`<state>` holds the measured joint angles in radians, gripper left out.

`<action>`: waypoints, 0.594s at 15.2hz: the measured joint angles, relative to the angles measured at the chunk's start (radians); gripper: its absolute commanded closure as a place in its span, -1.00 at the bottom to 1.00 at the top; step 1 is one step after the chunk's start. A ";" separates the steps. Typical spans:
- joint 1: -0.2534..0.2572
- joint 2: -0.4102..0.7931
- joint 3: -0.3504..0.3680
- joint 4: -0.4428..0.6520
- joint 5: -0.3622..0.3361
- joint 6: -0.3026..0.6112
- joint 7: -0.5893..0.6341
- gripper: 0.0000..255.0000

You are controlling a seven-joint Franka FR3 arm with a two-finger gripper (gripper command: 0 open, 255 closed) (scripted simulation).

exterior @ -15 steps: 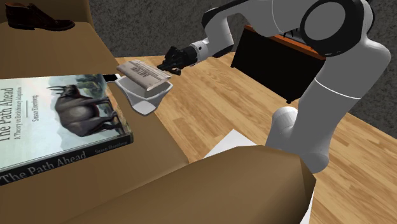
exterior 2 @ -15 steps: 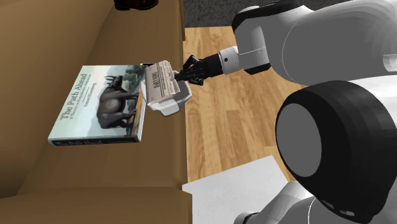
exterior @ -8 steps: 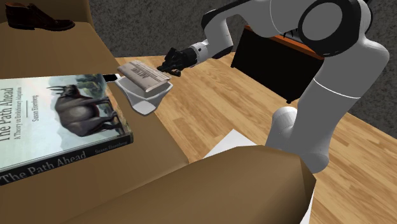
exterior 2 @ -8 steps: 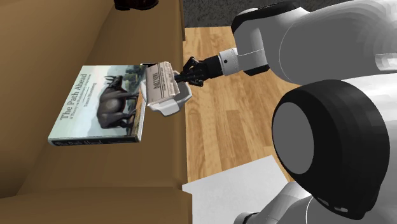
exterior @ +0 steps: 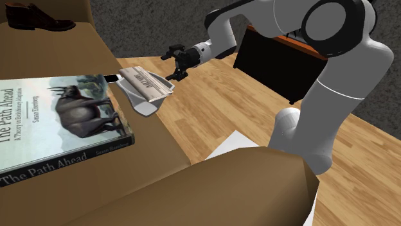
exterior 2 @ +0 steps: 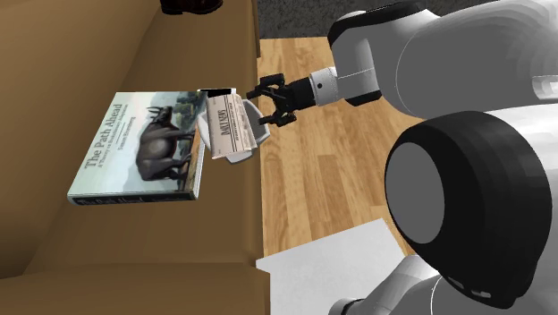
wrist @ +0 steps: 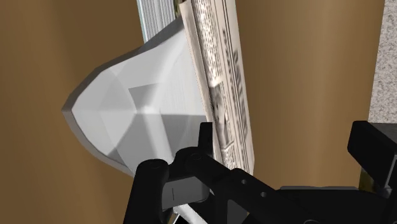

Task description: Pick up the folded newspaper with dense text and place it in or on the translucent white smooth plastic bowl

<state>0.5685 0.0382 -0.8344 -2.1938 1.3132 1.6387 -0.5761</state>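
Newspaper dropped flat across bowl at couch edge; tool spread wide, empty.

You are reaching the white arm from the shoulder view's lower right up and over toward its left, with the big dark joint sitting high against the top edge. The forearm is sloping down to the wrist, and the black gripper is pointing toward that view's left and slightly downward. In the second exterior view you are aiming the gripper toward that view's left as well. Its two fingers are standing wide apart and are clasping nothing between them.
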 measured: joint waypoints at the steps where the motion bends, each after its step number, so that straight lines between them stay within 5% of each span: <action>1: -0.011 -0.002 -0.011 0.003 -0.014 -0.017 -0.001 -1.00; 9: -0.050 0.007 -0.046 0.036 -0.051 -0.086 0.006 -1.00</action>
<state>0.5188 0.0454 -0.8804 -2.1574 1.2622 1.5528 -0.5698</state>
